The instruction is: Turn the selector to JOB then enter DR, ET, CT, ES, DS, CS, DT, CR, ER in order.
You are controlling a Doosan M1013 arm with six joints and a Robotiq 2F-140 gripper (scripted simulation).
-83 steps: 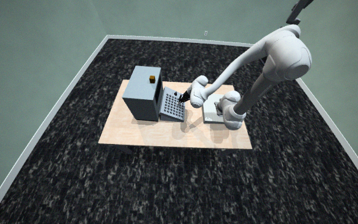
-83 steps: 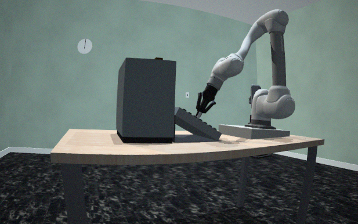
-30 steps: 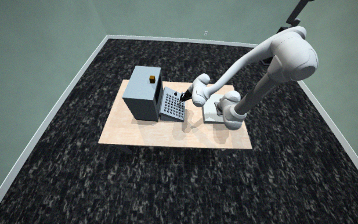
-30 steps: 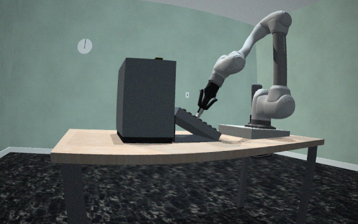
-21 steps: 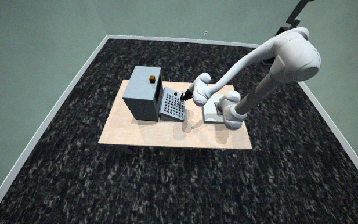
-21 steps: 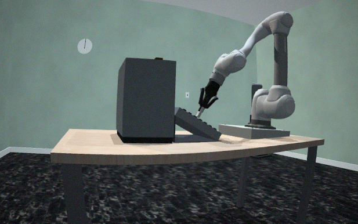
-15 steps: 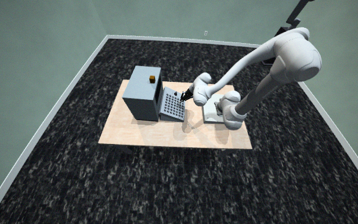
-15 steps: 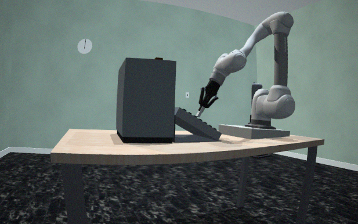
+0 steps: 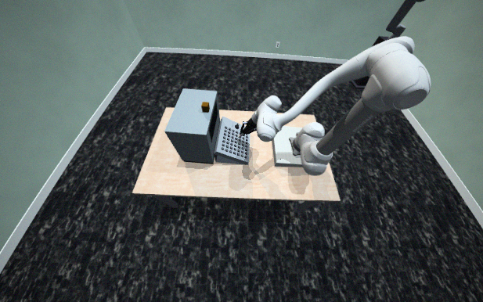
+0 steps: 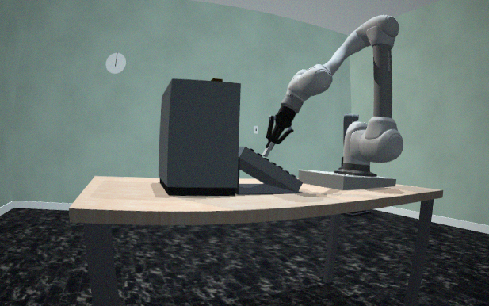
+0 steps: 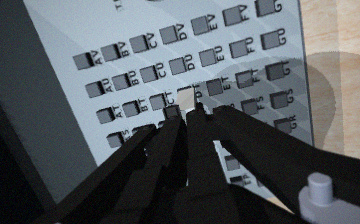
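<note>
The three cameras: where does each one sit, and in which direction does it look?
Top: high above the room, looking down at the table; shows the whole arm.
Exterior: low beside the table, looking sideways at the machine; shows arm and base plate.
Wrist: on the arm's wrist, looking along the shut fingers at the keypad.
All three share the keypad and gripper.

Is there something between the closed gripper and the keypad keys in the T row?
Yes, a pale stick held in the gripper. The shut gripper points straight at the keypad, the stick's pale end in front of the DT key between CT and ET, with the held stick in the gap.
</note>
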